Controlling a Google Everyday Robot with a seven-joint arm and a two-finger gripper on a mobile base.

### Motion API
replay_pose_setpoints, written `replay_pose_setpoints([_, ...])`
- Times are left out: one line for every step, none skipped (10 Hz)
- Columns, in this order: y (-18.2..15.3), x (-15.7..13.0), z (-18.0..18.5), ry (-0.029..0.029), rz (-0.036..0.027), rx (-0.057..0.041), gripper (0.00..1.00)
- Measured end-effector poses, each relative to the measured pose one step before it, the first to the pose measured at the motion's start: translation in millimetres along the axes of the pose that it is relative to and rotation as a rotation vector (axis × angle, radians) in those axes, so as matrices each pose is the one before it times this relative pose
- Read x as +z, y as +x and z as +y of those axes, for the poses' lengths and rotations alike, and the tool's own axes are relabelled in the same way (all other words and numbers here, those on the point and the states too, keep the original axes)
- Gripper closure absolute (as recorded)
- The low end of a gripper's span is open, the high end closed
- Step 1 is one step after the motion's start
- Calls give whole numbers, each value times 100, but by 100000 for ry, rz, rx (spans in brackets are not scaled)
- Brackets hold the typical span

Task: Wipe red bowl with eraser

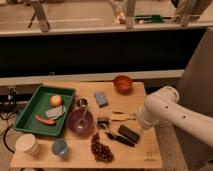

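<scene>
The red bowl [122, 83] stands at the back right of the wooden table [150, 155], small, round and orange-red. The eraser [129, 134], a black oblong block, lies at the front right, well in front of the bowl. My white arm [159, 107] comes in from the right, and its rounded joint hangs over the table's right edge, just right of the eraser and above it. My gripper is hidden behind this joint. Nothing of the arm touches the bowl or the eraser.
A purple bowl [80, 120], a metal cup [82, 103], a blue-grey pad [101, 98], a wooden-handled brush [119, 117] and grapes [101, 148] fill the middle. The green tray [24, 112] at the left holds fruit and a grey block. Two cups [27, 145] stand front left.
</scene>
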Motion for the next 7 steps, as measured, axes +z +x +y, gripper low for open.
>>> replay_pose_setpoints([466,479,-186,165,-99,679,20])
replay_pose_setpoints([496,510,-235,40,-65,157,20])
replay_pose_setpoints([451,562,-180,-135,-82,-190,20])
replay_pose_setpoints([437,710,-267,-226,132,-443,20])
replay_pose_setpoints([388,946,-165,-650,-96,-317,20])
replay_pose_setpoints([285,996,-208,-885,-483,-276,20])
replay_pose_setpoints([218,992,-201,-1060,-1122,-98,20])
